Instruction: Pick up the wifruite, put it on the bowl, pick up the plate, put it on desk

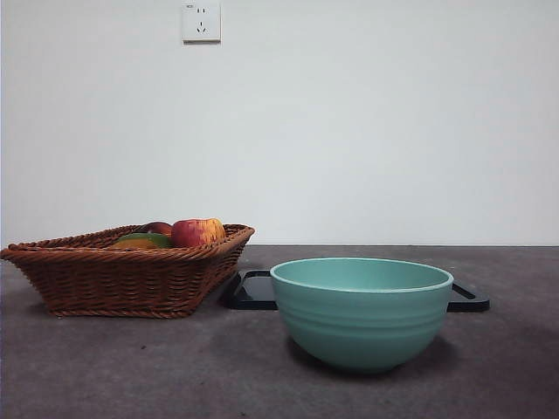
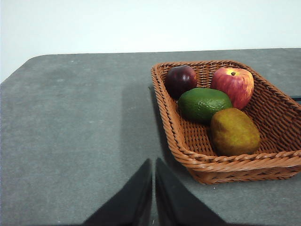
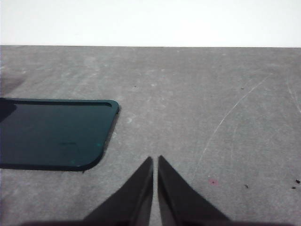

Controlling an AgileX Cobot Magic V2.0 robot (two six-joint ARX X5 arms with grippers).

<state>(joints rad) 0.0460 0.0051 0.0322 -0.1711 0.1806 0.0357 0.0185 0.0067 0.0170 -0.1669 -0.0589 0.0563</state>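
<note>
The wifruite point(image 2: 234, 132), a small orange-brown fruit, lies in the near end of a brown wicker basket point(image 2: 188, 155); in the front view only its top point(image 1: 131, 245) shows over the basket rim. The teal-green bowl point(image 1: 362, 312) stands empty on the dark grey desk point(image 1: 175, 367), right of the basket. A glossy black tray point(image 1: 253, 292) lies flat behind the bowl and also shows in the right wrist view point(image 3: 51, 134). My left gripper point(image 2: 154, 162) is shut and empty above the desk, short of the basket. My right gripper point(image 3: 155, 159) is shut and empty beside the tray's corner.
The basket also holds a red-yellow apple point(image 2: 233, 85), a green fruit point(image 2: 203, 103) and a dark red fruit point(image 2: 180, 80). A white wall with a socket point(image 1: 201, 22) closes off the back of the desk. Neither arm shows in the front view.
</note>
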